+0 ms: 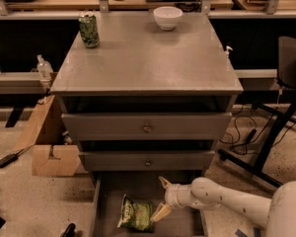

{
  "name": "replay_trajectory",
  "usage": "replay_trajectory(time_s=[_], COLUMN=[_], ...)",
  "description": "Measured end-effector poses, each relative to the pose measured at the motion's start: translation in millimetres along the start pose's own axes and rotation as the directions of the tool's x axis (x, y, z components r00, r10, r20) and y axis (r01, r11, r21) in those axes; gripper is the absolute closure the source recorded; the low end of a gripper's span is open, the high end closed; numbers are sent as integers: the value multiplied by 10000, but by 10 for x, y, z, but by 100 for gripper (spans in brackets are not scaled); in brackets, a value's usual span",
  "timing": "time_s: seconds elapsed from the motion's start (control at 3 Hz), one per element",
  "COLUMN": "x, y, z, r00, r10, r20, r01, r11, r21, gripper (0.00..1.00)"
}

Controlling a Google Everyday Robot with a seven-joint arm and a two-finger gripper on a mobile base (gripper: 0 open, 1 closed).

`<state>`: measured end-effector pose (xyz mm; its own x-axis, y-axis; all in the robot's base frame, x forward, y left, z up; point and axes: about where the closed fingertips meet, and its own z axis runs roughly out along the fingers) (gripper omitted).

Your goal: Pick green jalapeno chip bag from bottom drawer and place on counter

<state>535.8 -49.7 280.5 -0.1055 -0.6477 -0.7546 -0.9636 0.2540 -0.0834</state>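
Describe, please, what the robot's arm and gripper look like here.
The arm is smooth and white, built of rounded tubular segments that swell to a bulbous wrist joint; no cables or markings show. The gripper, above the bottom drawer just right of the green jalapeno chip bag, has two tapered, cream-tan fingers, spread apart.

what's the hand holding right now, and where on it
Nothing. The hand is open over the bottom drawer, just right of the green chip bag.

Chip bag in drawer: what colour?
Bag is green, pale lettering; camera view. Claw open beside it.
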Motion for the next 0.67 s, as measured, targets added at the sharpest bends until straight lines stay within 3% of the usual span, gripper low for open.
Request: replay_trajectory(time_s=[0.67], x=[166], y=[166], z=[847], r00=[9994], r10=[220], r20=[279], r01=[-191], r11=[9948], r21=[-1004], gripper=[0])
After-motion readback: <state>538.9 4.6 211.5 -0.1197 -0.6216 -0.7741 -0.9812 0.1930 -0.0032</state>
